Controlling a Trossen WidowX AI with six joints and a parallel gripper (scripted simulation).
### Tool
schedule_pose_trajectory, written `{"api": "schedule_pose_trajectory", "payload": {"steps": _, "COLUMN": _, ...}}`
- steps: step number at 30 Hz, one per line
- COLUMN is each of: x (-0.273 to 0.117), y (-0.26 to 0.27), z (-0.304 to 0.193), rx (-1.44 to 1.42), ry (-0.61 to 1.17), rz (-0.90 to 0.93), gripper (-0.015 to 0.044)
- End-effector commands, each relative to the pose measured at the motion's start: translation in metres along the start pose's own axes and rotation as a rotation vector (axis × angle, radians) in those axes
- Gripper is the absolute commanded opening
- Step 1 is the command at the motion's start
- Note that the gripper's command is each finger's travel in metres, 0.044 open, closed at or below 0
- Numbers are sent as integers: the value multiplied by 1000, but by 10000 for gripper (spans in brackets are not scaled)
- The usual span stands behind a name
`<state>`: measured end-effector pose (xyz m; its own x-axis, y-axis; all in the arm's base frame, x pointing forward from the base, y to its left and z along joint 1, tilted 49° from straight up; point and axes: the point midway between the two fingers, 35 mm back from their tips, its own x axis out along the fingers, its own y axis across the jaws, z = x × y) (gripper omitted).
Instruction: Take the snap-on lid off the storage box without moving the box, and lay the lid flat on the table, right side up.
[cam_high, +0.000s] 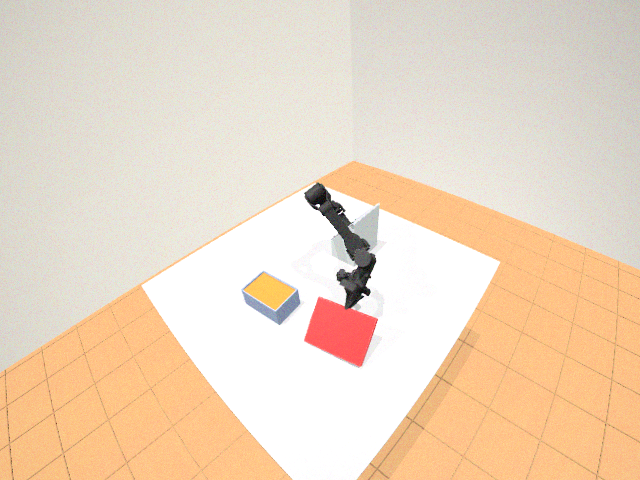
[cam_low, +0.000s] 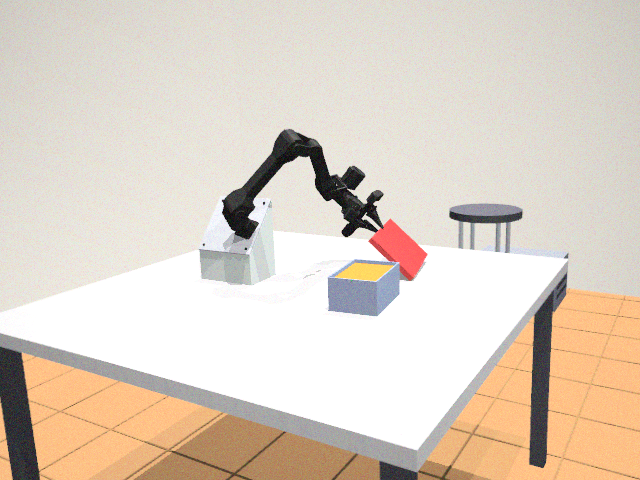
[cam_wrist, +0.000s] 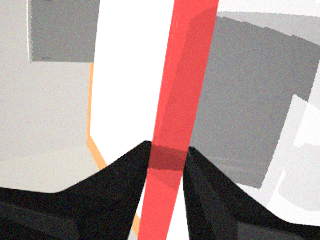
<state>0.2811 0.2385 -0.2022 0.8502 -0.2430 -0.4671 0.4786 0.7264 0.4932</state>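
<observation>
The red lid (cam_high: 341, 331) (cam_low: 399, 250) (cam_wrist: 192, 60) is off the box and steeply tilted beside it, its upper edge in the fingers. Its low far edge is at or very near the table top, with a shadow close by it; exact contact is hard to tell. Its red top faces up and away from the arm. My gripper (cam_high: 346, 307) (cam_low: 382, 229) (cam_wrist: 167, 151) is shut on the lid's edge, with a finger on each side in the wrist view. The blue-grey storage box (cam_high: 262, 306) (cam_low: 353, 296) stands upright and open, showing an orange-yellow inside.
The white table (cam_high: 248, 356) (cam_low: 248, 346) bears everything. The arm's pale wedge-shaped base (cam_high: 366, 229) (cam_low: 262, 253) stands behind the box and lid. A dark round stool (cam_low: 485, 212) stands beyond the table in the exterior view.
</observation>
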Motion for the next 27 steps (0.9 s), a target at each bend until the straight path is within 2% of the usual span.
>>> {"api": "schedule_pose_trajectory", "payload": {"steps": 1, "x": 5, "y": -5, "z": 1, "rx": 1, "ry": -1, "rz": -8, "gripper": 0}}
{"api": "schedule_pose_trajectory", "payload": {"steps": 27, "x": 18, "y": -21, "z": 2, "rx": 1, "ry": -2, "rz": -8, "gripper": 0}}
